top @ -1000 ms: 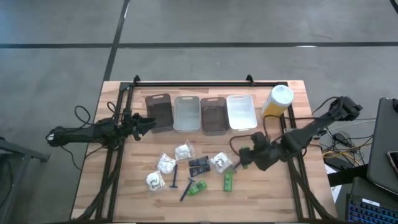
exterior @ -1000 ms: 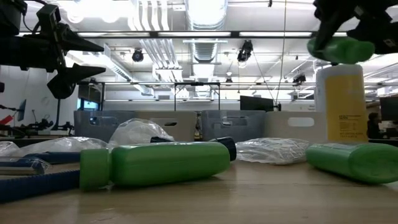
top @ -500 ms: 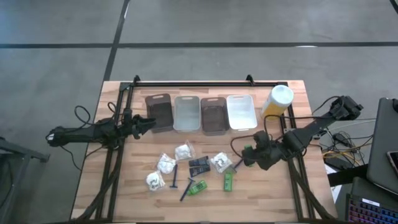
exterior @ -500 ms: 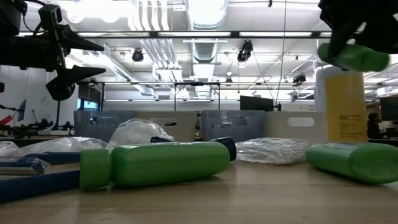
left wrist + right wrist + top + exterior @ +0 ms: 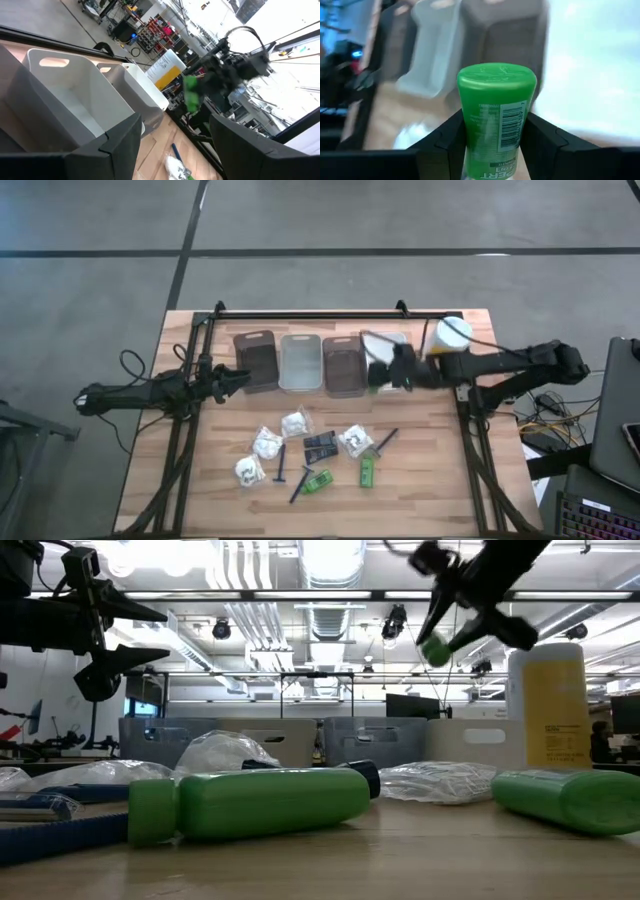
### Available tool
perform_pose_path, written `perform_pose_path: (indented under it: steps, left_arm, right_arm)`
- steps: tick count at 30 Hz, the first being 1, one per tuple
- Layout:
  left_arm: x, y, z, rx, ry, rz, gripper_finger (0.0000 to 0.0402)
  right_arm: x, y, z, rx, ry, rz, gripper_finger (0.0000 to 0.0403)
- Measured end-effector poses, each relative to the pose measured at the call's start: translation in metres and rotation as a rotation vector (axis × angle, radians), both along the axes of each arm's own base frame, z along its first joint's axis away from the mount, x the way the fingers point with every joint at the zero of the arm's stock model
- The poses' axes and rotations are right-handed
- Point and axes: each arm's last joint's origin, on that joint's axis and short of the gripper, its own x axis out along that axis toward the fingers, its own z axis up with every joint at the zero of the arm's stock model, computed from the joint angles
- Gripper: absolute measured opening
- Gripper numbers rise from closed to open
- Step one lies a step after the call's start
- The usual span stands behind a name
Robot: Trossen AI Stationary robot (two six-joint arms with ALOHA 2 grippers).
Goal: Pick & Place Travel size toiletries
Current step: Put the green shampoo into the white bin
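My right gripper (image 5: pixel 383 373) is shut on a bright green mini bottle (image 5: pixel 496 115) and hovers over the rightmost clear bin (image 5: pixel 390 345). The low view shows the bottle's cap (image 5: pixel 435 648) high above the table. My left gripper (image 5: pixel 240 378) waits open over the left brown bin (image 5: pixel 258 360). Lying on the table are white puffy bundles (image 5: pixel 266 443) (image 5: pixel 354 440), two more green bottles (image 5: pixel 318 481) (image 5: pixel 368 471), dark-blue razors (image 5: pixel 282 463) (image 5: pixel 385 442) and small dark tubes (image 5: pixel 320 445). My right gripper pinches the green bottle by its body (image 5: pixel 492 145) between the two fingers (image 5: pixel 447 137). The flat base faces the wrist camera, so the bottle lies across the fingers. The fingers come from the table's right. The bottle is lifted clear, tilted with its cap lower.
Four bins stand in a row at the far side: brown, clear (image 5: pixel 301 362), brown (image 5: pixel 343 365), clear. A tall yellow canister (image 5: pixel 446 340) with a white lid stands right of them, close to my right arm. A black frame rail (image 5: pixel 330 313) runs along the far edge.
My right gripper, still shut on the green bottle, has swung from the table's right-middle toward the far edge and leftward, past the yellow canister, to above the rightmost bin. It has turned to point toward the table's left, and the bottle's cap has tipped downward.
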Motion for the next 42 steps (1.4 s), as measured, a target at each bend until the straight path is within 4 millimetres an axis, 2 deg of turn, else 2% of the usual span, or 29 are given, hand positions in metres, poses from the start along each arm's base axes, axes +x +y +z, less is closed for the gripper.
perform_pose_path:
  steps: [6, 11, 17, 21, 27, 34, 38, 42]
  left_arm:
    - [0.000, 0.000, 0.000, 0.000, 0.000, 0.000, 0.0239]
    - [0.000, 0.000, 0.000, 0.000, 0.000, 0.000, 0.0239]
    - [0.000, 0.000, 0.000, 0.000, 0.000, 0.000, 0.0239]
    - [0.000, 0.000, 0.000, 0.000, 0.000, 0.000, 0.0239]
    - [0.000, 0.000, 0.000, 0.000, 0.000, 0.000, 0.0239]
    - [0.000, 0.000, 0.000, 0.000, 0.000, 0.000, 0.0239]
    - [0.000, 0.000, 0.000, 0.000, 0.000, 0.000, 0.0239]
    - [0.000, 0.000, 0.000, 0.000, 0.000, 0.000, 0.0239]
  right_arm:
    - [-0.007, -0.051, -0.007, -0.023, 0.107, -0.091, 0.0148]
    - [-0.001, -0.074, -0.027, -0.006, 0.214, -0.127, 0.0147]
    - [0.016, -0.077, -0.062, 0.088, 0.331, -0.091, 0.0150]
    - [0.021, -0.075, -0.071, 0.112, 0.358, -0.098, 0.0150]
    - [0.021, -0.071, -0.069, 0.110, 0.361, -0.127, 0.0181]
    - [0.019, -0.070, -0.065, 0.098, 0.380, -0.102, 0.0245]
    - [0.021, -0.064, -0.049, 0.052, 0.381, -0.076, 0.0279]
    - [0.023, -0.049, -0.022, -0.002, 0.368, -0.052, 0.0300]
